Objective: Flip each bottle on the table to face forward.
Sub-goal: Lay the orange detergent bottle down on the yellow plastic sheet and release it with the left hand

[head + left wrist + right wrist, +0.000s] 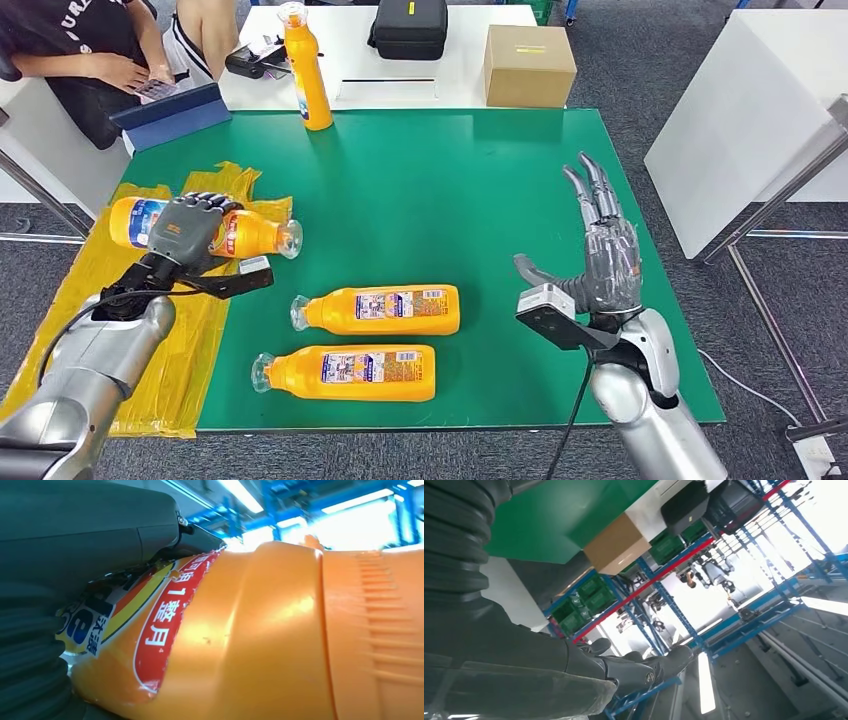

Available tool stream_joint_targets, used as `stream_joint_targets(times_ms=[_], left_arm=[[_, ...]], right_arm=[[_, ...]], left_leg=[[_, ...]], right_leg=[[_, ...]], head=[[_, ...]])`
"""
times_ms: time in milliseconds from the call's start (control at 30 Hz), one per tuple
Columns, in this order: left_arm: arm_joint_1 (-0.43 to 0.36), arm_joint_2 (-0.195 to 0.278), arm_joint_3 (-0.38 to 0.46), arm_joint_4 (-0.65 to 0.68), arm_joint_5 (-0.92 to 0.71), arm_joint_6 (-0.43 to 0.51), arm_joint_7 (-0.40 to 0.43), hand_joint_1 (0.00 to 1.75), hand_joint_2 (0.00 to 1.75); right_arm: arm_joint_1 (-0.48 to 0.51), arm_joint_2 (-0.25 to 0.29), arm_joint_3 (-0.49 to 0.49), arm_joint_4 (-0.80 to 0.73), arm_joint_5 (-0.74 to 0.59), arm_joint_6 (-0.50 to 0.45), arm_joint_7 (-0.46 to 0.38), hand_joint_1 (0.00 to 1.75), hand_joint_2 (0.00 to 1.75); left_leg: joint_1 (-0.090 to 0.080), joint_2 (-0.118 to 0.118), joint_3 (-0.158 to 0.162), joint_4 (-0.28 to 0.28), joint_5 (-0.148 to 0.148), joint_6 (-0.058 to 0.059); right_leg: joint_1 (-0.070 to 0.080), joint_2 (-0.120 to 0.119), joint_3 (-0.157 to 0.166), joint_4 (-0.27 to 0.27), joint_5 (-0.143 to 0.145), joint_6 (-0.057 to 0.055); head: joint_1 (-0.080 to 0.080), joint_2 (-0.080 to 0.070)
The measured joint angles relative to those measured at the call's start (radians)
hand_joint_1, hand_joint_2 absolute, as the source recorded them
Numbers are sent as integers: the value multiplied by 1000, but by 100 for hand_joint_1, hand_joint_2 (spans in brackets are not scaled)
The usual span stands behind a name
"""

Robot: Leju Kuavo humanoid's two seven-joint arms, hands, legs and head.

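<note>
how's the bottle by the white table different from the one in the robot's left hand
The far bottle stands upright at the back edge of the green mat; the held bottle lies on its side over the yellow plastic sheet.
The far bottle stands free; the left hand grips the held bottle around its middle.
The far bottle's cap points up; the held bottle's cap points right.
Both are orange with clear caps.

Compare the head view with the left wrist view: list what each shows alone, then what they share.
Head view alone: the green table, two lying bottles, one upright bottle, the cardboard box, the open right hand and a seated person. Left wrist view alone: the held bottle's red label close up, and ceiling lights. Both: the left hand gripping the held bottle.
</note>
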Motion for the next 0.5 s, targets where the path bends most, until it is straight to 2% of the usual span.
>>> stream_joint_targets(times_ms=[200,500], left_arm=[[3,23,-16,55,29,0,-45,175,175],[17,42,-28,94,47,0,-61,175,175]], right_arm=[[14,-22,-43,0,-17,21,-7,0,175],[17,-31,-66,0,-21,36,-7,0,175]], left_leg=[[0,0,0,0,0,0],[0,0,0,0,0,0]], right_leg=[[0,0,0,0,0,0],[0,0,0,0,0,0]], head=[[0,0],[0,0]])
